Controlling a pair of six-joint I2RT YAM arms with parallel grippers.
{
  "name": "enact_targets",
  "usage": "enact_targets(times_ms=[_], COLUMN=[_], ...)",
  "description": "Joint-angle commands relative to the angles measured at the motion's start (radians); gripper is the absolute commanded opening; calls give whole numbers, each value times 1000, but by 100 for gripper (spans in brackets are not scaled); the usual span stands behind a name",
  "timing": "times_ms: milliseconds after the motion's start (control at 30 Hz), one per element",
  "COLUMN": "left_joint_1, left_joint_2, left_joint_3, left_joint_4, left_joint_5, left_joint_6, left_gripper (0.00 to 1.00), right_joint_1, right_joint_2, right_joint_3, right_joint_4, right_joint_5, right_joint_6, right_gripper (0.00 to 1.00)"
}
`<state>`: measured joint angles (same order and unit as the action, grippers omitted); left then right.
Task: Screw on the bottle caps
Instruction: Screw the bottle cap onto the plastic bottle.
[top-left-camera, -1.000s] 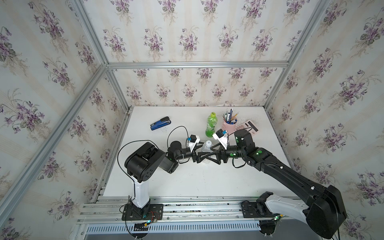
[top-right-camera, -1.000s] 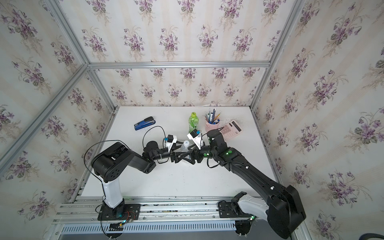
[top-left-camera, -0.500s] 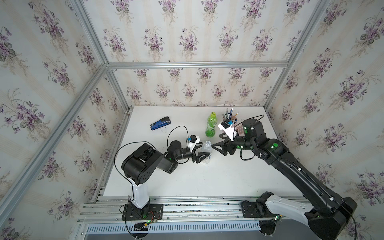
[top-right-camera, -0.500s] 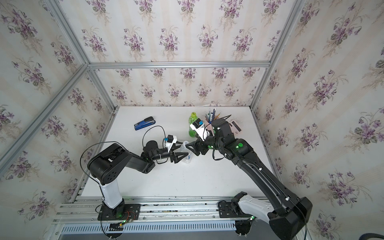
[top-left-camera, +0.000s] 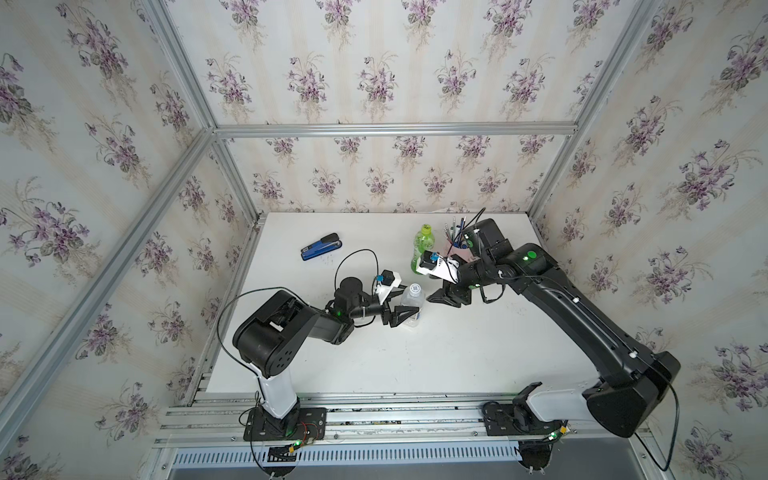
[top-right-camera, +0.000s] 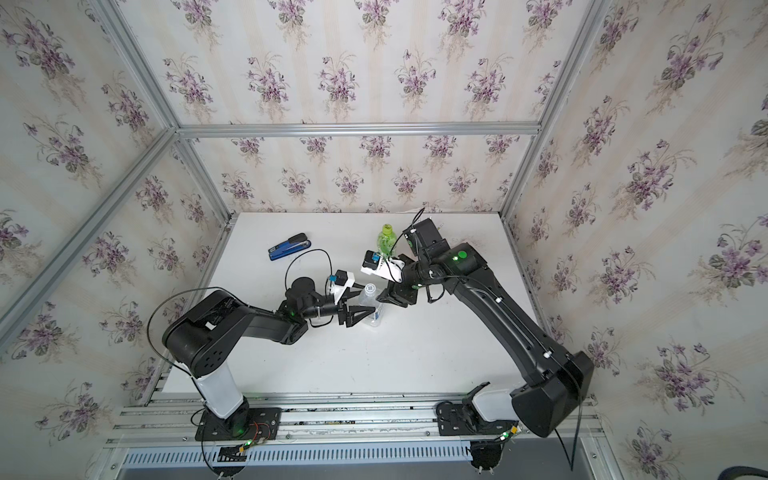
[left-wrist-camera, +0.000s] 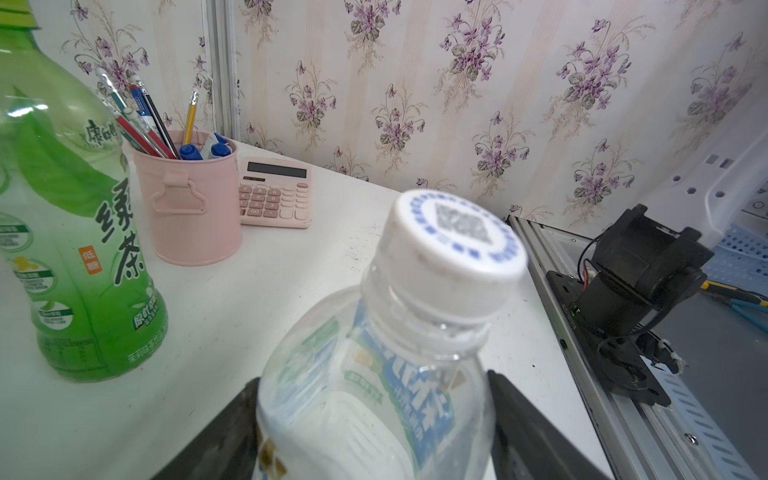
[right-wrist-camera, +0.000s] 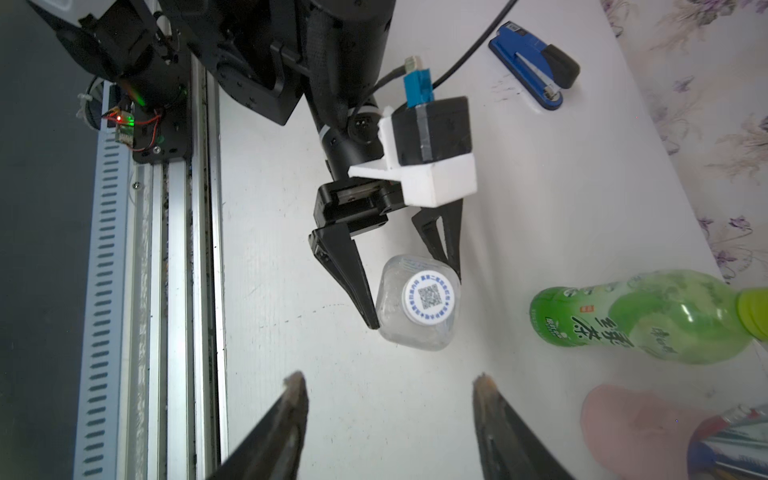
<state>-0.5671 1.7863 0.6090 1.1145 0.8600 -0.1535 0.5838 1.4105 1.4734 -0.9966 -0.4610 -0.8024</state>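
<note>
The clear bottle stands upright mid-table with its white cap sitting on its neck. My left gripper is shut on the bottle's body, one finger on each side. My right gripper hovers just right of the bottle, open, with nothing between its fingers. The green bottle stands behind, wearing its yellow-green cap.
A pink pen cup and a pink calculator stand at the back right, partly hidden behind my right arm in both top views. A blue stapler lies at the back left. Aluminium rails run along the front edge.
My right gripper has let go of the white cap and drawn back to the right, its wrist lifted; its jaws have narrowed a little. The left gripper and the clear bottle stay put.
</note>
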Motion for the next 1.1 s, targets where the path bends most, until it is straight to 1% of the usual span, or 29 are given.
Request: enact_targets(times_ms=[0,100,167,233,400,467,600,867,1067], left_joint_1=[-2,-4,-3,-6,-7,-7,-7,-5,3], left_joint_2=[-6,21,40,52,64,72,79,88,113], left_joint_3=[14,23,34,43,47,52,57,64,83], left_joint_4=[-218,-182,-164,-161,-168,-170,-168,-187,-193], left_joint_5=[25,38,52,54,42,42,41,12,8], left_joint_6=[64,40,21,14,12,9,3,-4,-33], left_gripper=[81,81,81,81,81,81,81,81,81], right_joint_1=[8,43,66,71,71,71,72,71,71], right_joint_2=[58,111,133,150,175,184,196,189,166], right_joint_3=[39,90,100,105,97,96,93,67,46], right_joint_4=[-66,-59,-31,-12,19,21,18,-9,-5], right_joint_5=[13,54,99,118,166,170,141,137,151], right_joint_6=[-78,-58,-38,-20,12,15,5,-2,24], right_gripper=[58,57,57,57,63,64,66,65,64])
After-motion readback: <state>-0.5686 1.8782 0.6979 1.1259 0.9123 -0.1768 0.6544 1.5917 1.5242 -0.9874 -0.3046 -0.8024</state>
